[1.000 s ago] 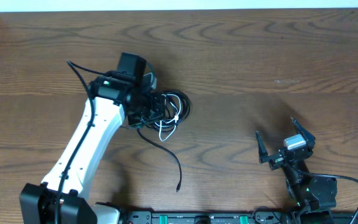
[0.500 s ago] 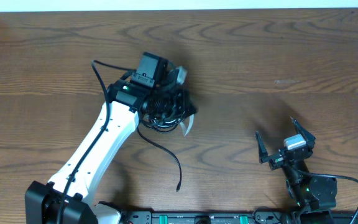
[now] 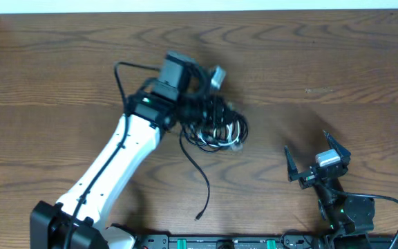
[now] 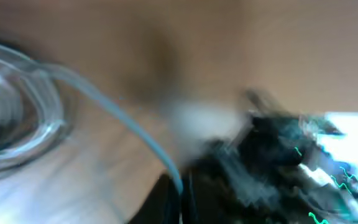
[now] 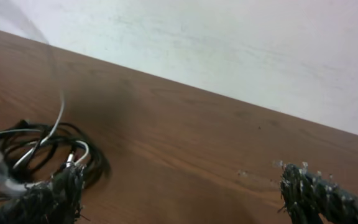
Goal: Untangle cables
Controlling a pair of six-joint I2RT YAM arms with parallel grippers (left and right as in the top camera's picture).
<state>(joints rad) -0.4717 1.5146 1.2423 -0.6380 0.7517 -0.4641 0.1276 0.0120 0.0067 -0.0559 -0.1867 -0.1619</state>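
Note:
The cables (image 3: 220,126) are a tangle of thin black loops with one white cord, lying at the table's middle. A black tail (image 3: 200,180) trails from it toward the front edge. My left gripper (image 3: 197,111) is high above the tangle, shut on the cables. The left wrist view is blurred by motion; a pale cord (image 4: 110,112) runs down into the shut jaws of the left gripper (image 4: 180,199). My right gripper (image 3: 316,166) stands open near the front right, apart from the tangle and holding nothing. In the right wrist view the right gripper (image 5: 185,199) faces the cables (image 5: 36,149) at far left.
The table is bare brown wood (image 3: 337,69). A pale wall (image 5: 229,43) runs behind its far edge. The left arm's white link (image 3: 109,166) slants across the front left. The arms' mounting rail (image 3: 220,242) lines the front edge.
My left gripper has swept to the right with the tangle, dragging the loops and the black tail along the table. The right arm has stayed still.

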